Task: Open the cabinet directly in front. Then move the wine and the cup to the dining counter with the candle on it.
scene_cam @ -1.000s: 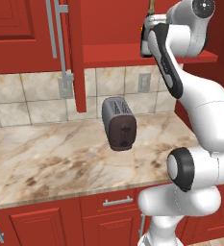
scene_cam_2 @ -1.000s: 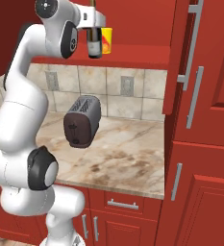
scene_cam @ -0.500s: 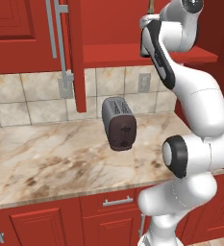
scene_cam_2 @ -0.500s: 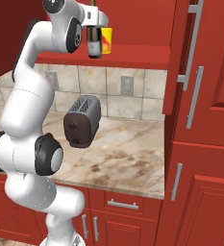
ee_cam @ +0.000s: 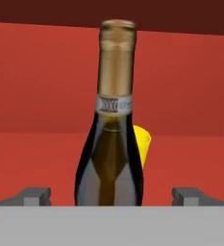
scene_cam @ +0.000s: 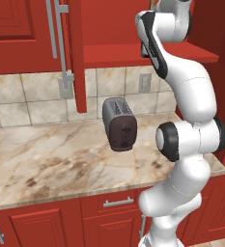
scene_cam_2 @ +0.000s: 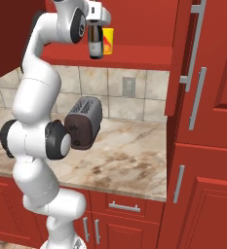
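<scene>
The cabinet point(scene_cam_2: 183, 53) stands open; the wine point(ee_cam: 111, 144) sits upright on its red shelf, the yellow cup point(ee_cam: 143, 141) just behind at two o'clock; the gripper point(ee_cam: 111, 196) is spread wide, one finger each side of the bottle, gripping nothing.

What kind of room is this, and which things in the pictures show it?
Most likely a home kitchen. A toaster stands on a marbled worktop backed by beige tiles, and an open red wall cabinet holds a wine bottle and a yellow cup.
</scene>
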